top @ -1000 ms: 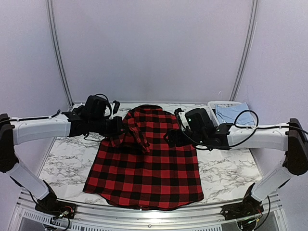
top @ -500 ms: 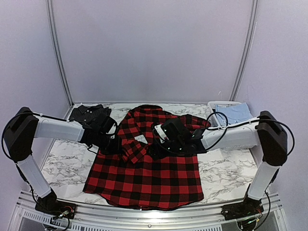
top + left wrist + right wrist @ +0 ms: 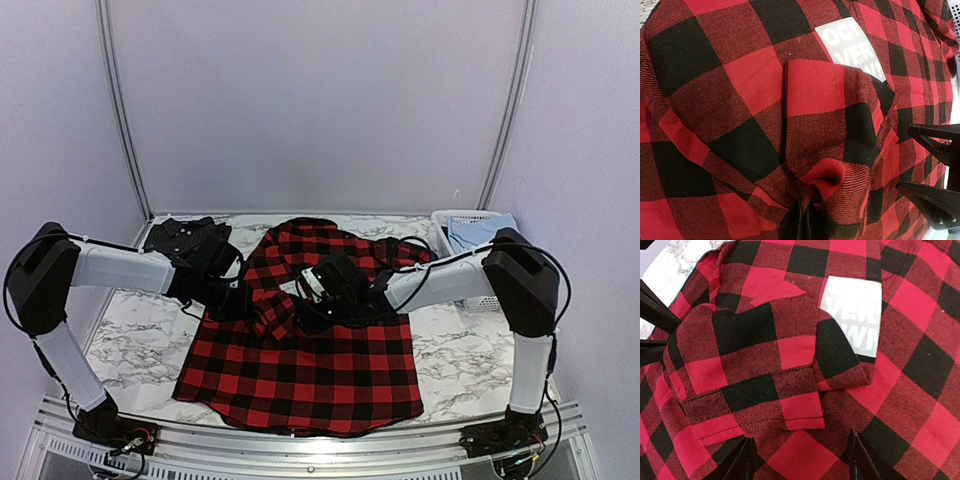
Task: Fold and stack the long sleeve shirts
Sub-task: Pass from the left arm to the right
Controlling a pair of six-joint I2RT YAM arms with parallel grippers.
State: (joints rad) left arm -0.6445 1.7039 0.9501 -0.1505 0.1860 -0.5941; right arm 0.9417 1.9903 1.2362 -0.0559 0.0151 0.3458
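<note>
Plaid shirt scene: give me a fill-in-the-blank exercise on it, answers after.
The plaid shirt lies spread on the ____ table.
The left gripper is ____ on its fabric.
The right gripper has its jaws ____.
The charcoal shirt sits at the table's far ____ corner.
Answers: marble; shut; open; left.

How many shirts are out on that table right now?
2. A red plaid shirt lies spread across the middle; a dark shirt sits folded at the far left corner. Blue fabric in the white basket may be another; I cannot tell.
</note>
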